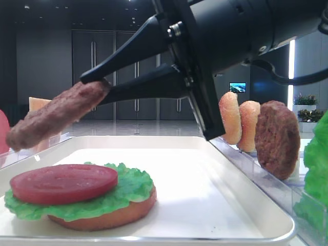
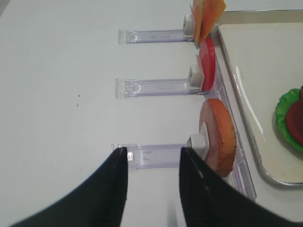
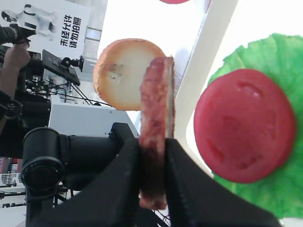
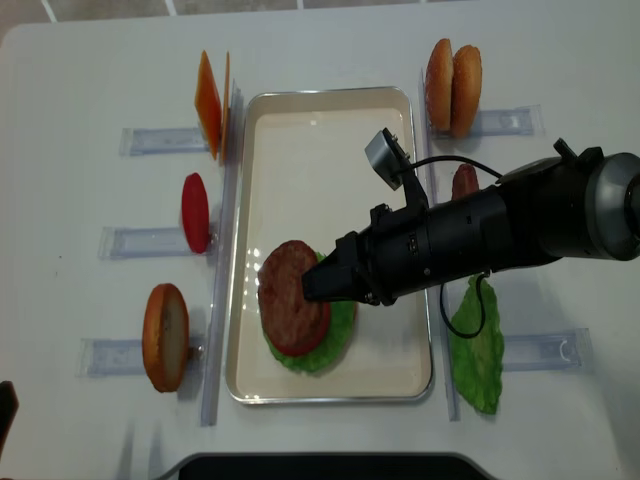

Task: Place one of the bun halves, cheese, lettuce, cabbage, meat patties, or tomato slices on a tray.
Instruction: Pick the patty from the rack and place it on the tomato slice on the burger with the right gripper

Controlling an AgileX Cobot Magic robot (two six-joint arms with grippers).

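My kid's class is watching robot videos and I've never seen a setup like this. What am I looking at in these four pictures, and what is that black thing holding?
It is a two-armed robot at a white table, building a toy burger. One picture looks down from overhead, one sits low beside the tray, and two come from cameras on the arms' wrists. The black right gripper is pinching a brown meat patty by its edge above the tray, over a stack of bun half, lettuce and tomato slice. Spare buns, cheese, tomato and another patty stand in clear racks alongside. The left gripper is open and holds nothing.

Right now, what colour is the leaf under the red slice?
Bright green lettuce, clearest in the low exterior view.
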